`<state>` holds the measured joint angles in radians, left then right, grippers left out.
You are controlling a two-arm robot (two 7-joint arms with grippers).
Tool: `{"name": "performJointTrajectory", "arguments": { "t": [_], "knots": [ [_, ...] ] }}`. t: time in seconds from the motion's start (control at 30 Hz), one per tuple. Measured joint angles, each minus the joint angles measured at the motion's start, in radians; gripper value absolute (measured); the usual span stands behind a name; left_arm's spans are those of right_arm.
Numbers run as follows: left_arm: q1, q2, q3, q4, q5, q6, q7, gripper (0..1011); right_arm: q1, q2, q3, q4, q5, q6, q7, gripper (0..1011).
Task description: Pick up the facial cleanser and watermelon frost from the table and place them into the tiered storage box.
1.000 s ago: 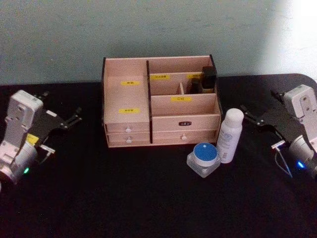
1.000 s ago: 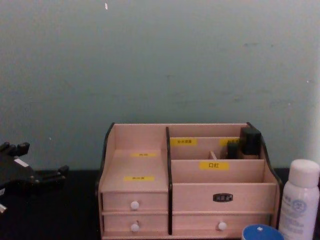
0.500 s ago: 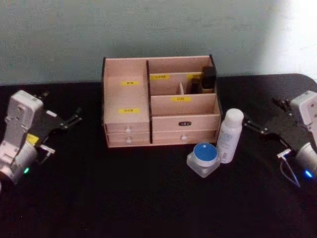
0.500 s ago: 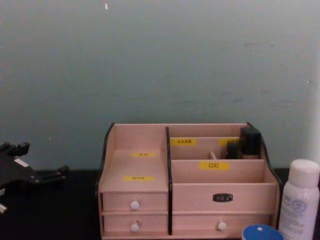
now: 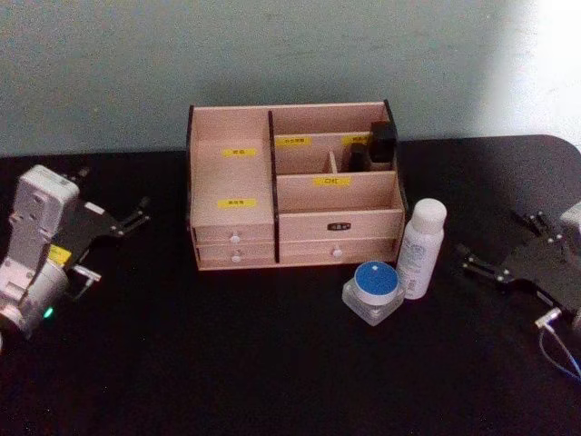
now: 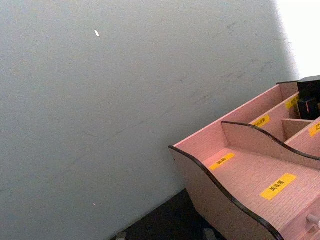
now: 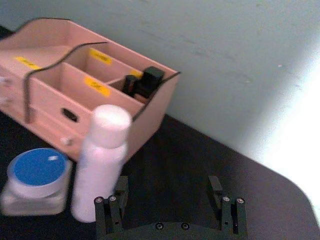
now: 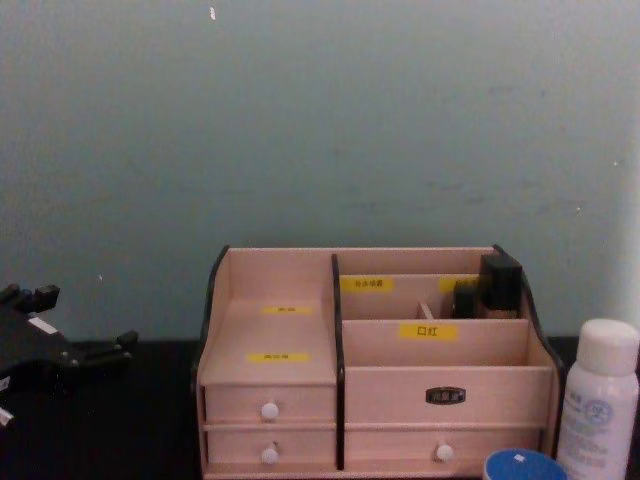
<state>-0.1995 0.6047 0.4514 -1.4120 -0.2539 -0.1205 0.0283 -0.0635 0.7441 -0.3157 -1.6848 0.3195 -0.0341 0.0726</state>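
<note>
Two items: bottle (image 5: pixel 420 247) beside jar (image 5: pixel 373 291), centre right.
Right gripper (image 5: pixel 501 242): spread, lower right.
Left gripper (image 5: pixel 113 194): spread, far left.
Risk: you clip the jar, toppling the bottle.

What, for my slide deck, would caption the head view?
Right gripper near the white bottle and blue-lidded jar before the tiered storage box; left gripper parked left.

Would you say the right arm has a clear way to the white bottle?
Probably yes. The right tool, open, faces the white bottle from its right with bare table between; the blue-lidded jar sits on the bottle's other side and the tiered storage box behind. The left tool rests far left.
</note>
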Motion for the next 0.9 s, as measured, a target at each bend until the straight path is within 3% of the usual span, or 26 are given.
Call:
{"name": "performJointTrajectory", "arguments": {
  "t": [0.1, 0.2, 0.33, 0.9],
  "knots": [
    [0.0, 0.0, 0.0, 0.0, 0.0, 0.0, 0.0, 1001, -0.028, 0.017, 0.016, -0.028, 0.031, 0.007, 0.031, 1000],
    [0.0, 0.0, 0.0, 0.0, 0.0, 0.0, 0.0, 1001, -0.059, 0.028, 0.039, -0.059, 0.092, 0.019, 0.089, 1000],
    [0.0, 0.0, 0.0, 0.0, 0.0, 0.0, 0.0, 1001, -0.066, 0.02, 0.047, -0.067, 0.138, 0.035, 0.137, 1000],
    [0.0, 0.0, 0.0, 0.0, 0.0, 0.0, 0.0, 1001, 0.003, -0.104, 0.017, -0.002, 0.126, 0.102, 0.16, 1000]
  ]
}}
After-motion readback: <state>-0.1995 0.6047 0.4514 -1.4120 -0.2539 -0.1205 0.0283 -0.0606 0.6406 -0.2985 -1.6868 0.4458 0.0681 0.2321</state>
